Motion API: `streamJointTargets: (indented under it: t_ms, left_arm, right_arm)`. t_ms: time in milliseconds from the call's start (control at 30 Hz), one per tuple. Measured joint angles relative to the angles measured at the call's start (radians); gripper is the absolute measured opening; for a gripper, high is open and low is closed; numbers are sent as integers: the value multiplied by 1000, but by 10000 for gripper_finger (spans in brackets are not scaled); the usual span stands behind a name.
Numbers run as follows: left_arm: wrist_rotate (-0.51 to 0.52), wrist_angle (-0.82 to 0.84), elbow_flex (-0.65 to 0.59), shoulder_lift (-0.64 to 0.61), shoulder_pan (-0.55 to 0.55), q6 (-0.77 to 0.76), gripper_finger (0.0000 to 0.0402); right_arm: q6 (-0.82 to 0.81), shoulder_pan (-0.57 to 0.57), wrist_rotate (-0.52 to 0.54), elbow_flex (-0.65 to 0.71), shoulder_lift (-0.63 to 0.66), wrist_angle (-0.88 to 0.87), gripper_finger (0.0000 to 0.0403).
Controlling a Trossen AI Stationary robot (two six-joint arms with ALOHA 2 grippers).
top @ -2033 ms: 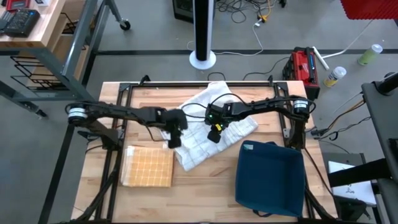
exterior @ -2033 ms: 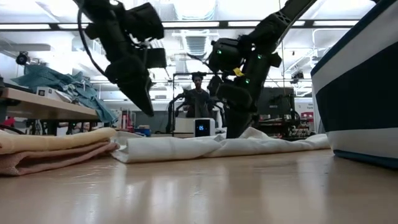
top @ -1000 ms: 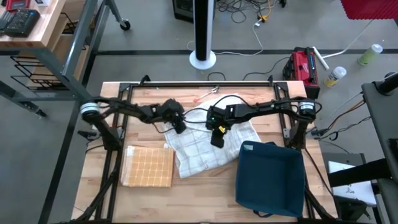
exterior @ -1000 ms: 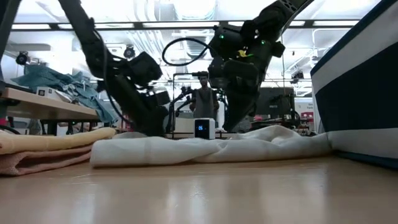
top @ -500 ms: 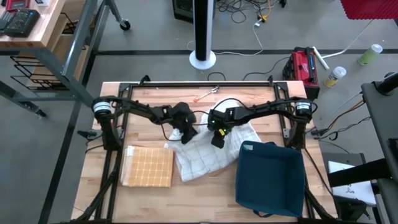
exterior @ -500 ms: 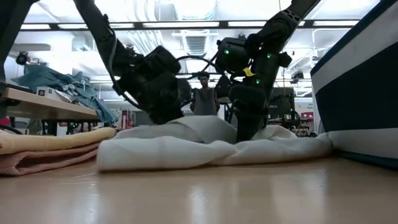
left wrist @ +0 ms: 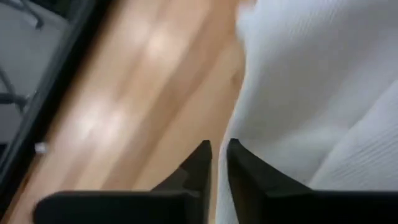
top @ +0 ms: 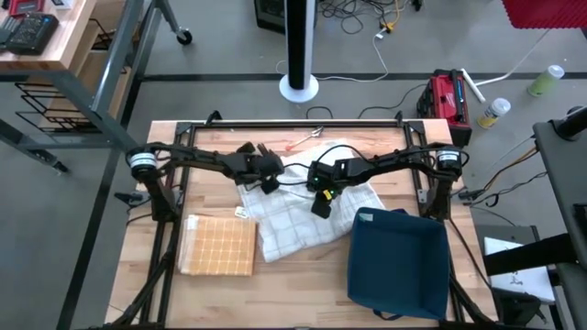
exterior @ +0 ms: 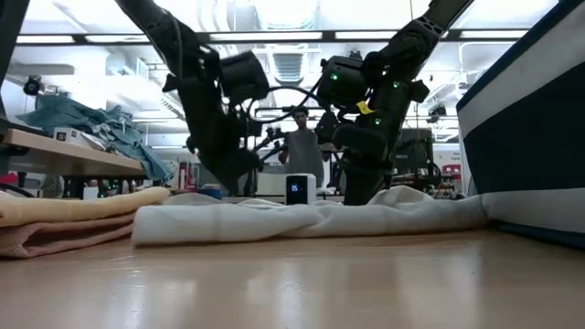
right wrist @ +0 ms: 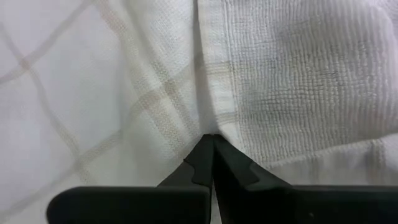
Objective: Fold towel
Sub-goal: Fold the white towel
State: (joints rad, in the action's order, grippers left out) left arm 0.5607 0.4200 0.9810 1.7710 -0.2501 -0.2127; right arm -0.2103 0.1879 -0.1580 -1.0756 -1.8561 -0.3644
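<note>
Two arms meet over my wooden table (top: 156, 289). At centre lies the white checked cotton towel (top: 293, 220), half folded; a navy fabric bin (top: 394, 266) crowds its four o'clock edge, leaving free room toward seven. My right gripper (right wrist: 210, 144), fingers together, pins the fold. My left gripper (left wrist: 219, 155), nearly together, straddles the towel's ten o'clock edge.

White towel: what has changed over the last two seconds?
The white towel's far edge came toward the near side, uncovering a tool behind it, and the left hand is closing at its edge. The right hand stayed pinned on the towel. Tan folded towel and blue bin unmoved.
</note>
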Motion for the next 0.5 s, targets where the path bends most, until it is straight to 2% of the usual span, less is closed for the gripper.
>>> streamJointTargets:
  t_ms: [133, 300, 500]
  left_arm:
    - [-36, -50, -5, -49, 8, -6, 5]
    - [-82, -57, -8, -68, 7, -7, 25]
    - [-314, -31, -97, -62, 5, -53, 39]
  right_arm:
    - [0, 0, -3, 0, 0, 2, 0]
    - [0, 0, -1, 0, 0, 4, 0]
    - [2, 7, 1, 0, 2, 3, 0]
